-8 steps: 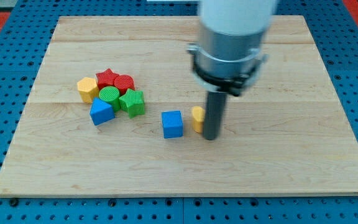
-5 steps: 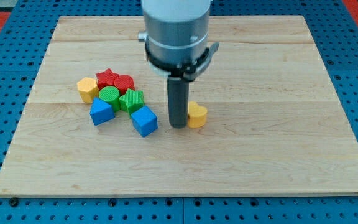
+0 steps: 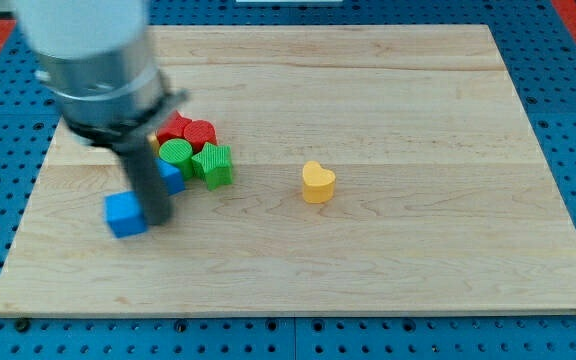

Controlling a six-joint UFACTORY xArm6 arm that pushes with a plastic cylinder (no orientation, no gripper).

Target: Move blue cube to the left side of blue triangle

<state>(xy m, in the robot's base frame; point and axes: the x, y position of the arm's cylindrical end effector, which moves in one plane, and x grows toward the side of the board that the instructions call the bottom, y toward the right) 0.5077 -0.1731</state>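
Well, the arm (image 3: pixel 93 60) is blurry, so its edges are hard to make out, and its top is cut off at the far edge of the picture. It hides the left part of the group of blocks. Only a small bit of the blue triangle (image 3: pixel 174 178) peeks out on the right of the rod (image 3: pixel 148 180), so its shape is hard to tell. If any block sits behind the arm on the left of the group, I cannot see it.

The blue cube (image 3: pixel 125 214) lies on the wooden board (image 3: pixel 388 270), near the left side and a bit toward the near edge. It looks a little blurry too. The rod's tip (image 3: pixel 158 222) is down at the board, just beside the cube on its right, and it seems to touch it. The cube sits to the left of the blue triangle and a little nearer to us, with the rod between them.

This arm has no fingers at all, so it holds nothing; it only ends in the straight dark rod. The fat grey part hangs over the far left of the board, and the rod points down from it, leaning a little to the right.

Right of the rod are a red star (image 3: pixel 175 127), a red round block (image 3: pixel 201 132), a green round block (image 3: pixel 176 152) and a green ridged block (image 3: pixel 213 164), all packed close. A yellow heart (image 3: pixel 318 183) lies alone, well apart to the right.
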